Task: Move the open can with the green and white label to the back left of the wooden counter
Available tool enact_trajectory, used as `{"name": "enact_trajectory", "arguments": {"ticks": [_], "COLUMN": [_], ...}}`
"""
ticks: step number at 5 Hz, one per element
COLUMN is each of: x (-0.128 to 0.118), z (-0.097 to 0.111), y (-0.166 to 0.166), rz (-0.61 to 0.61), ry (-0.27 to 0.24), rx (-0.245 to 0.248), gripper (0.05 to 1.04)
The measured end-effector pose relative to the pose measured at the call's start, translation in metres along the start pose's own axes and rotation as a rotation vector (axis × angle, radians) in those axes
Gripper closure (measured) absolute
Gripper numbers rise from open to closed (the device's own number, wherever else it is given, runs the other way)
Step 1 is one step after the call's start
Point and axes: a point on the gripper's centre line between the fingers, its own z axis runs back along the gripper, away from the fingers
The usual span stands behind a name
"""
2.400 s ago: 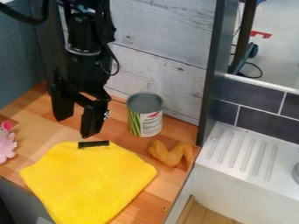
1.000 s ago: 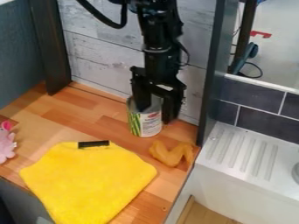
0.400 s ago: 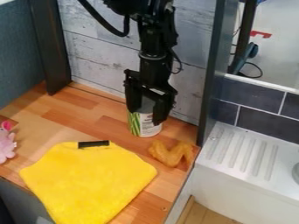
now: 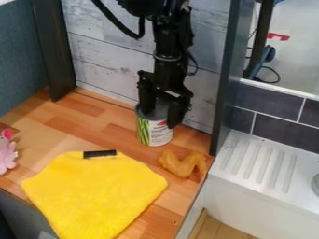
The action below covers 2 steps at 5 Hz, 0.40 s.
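The black gripper (image 4: 160,119) hangs open over the can at the back of the counter, one finger at the can's upper left and the other at its right side. Below it stands the upright can (image 4: 154,132), with a grey top and a white and green label; its top is partly hidden by the gripper. I cannot tell whether the fingers touch it. An orange-brown chicken wing (image 4: 183,163) lies in front and to the right of the can. A yellow cloth (image 4: 93,191) is spread at the front, with a small black piece (image 4: 100,153) on its back edge.
A pink plush toy (image 4: 7,152) is at the left edge of the wooden counter (image 4: 93,126). Behind the can rises a whitish plank wall (image 4: 106,60). A dark upright panel (image 4: 225,74) stands to the right, beside the white sink's ridged drainboard (image 4: 261,163).
From the left the gripper has moved right to the can. Since the last earlier frame it has shifted slightly right and up. The can, wing, cloth and toy have kept their places.
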Motion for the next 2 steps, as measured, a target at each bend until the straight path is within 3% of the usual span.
{"name": "enact_trajectory", "arguments": {"ticks": [1, 2], "x": [0.004, 0.0], "z": [-0.005, -0.009], "y": [0.01, 0.032], "rz": [0.018, 0.074], "ry": [0.021, 0.073], "rx": [0.041, 0.125], "gripper": [0.083, 0.083]}}
